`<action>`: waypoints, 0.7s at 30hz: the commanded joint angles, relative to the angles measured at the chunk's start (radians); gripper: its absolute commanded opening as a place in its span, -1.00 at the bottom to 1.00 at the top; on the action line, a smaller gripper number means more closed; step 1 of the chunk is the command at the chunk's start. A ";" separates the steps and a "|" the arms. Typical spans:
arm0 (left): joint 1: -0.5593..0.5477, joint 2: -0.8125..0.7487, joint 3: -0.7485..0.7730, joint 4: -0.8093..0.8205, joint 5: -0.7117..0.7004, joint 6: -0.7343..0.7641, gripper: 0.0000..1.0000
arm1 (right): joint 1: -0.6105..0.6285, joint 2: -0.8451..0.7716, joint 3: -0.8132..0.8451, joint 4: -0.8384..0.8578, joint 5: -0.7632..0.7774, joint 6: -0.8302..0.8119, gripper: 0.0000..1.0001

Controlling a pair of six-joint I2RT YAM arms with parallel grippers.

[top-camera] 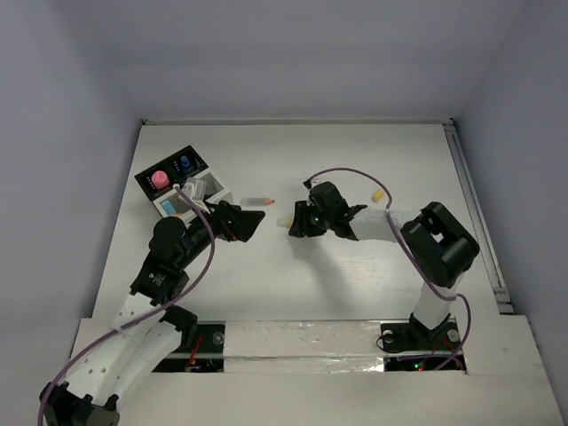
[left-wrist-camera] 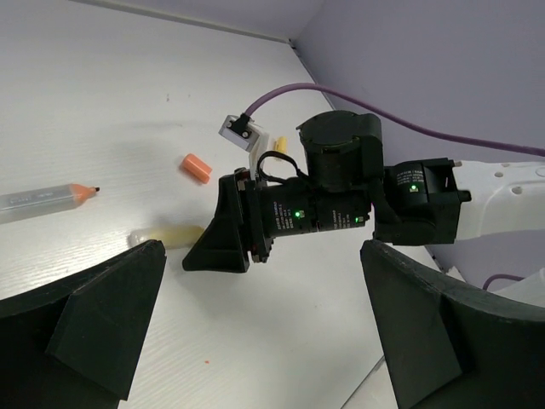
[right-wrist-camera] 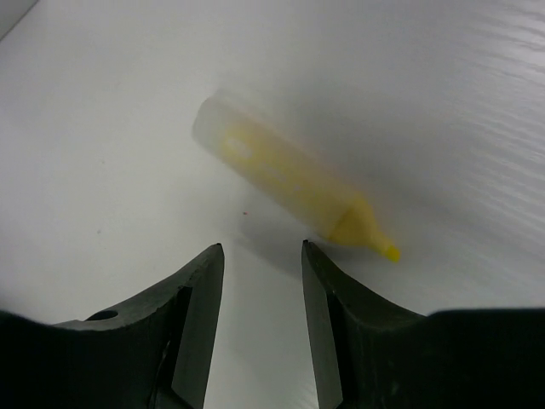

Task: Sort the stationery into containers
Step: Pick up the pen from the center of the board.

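Lining up pick: right gripper (right-wrist-camera: 262, 256) low over table (right-wrist-camera: 102, 102), jaws slightly apart, nothing held. Yellow highlighter (right-wrist-camera: 289, 183) lies just ahead of tips, skewed, prob. untouched (view blurry). Next: widen, advance, straddle barrel, clamp. Left gripper (top-camera: 253, 222) spread wide, idle. Organizer (top-camera: 142, 182) behind it.

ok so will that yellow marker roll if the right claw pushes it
Probably: the yellow marker looks round-bodied and lies flat on the table, so a sideways nudge could roll it. It looks like stiff, smooth plastic, likely light, and might slip unless the open right claw closes across its barrel.
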 commanded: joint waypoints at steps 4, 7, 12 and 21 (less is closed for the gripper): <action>0.003 0.016 -0.040 0.143 0.038 -0.040 0.98 | -0.062 -0.051 -0.017 -0.036 0.092 -0.037 0.09; 0.003 0.033 -0.059 0.167 0.045 -0.054 0.98 | -0.062 -0.034 0.011 -0.027 0.055 -0.032 0.22; -0.006 0.045 -0.082 0.183 0.040 -0.057 0.98 | -0.062 -0.012 0.036 -0.036 0.013 -0.029 0.34; -0.006 0.053 -0.155 0.203 0.025 -0.074 0.98 | -0.052 -0.003 0.123 -0.168 0.033 -0.067 0.32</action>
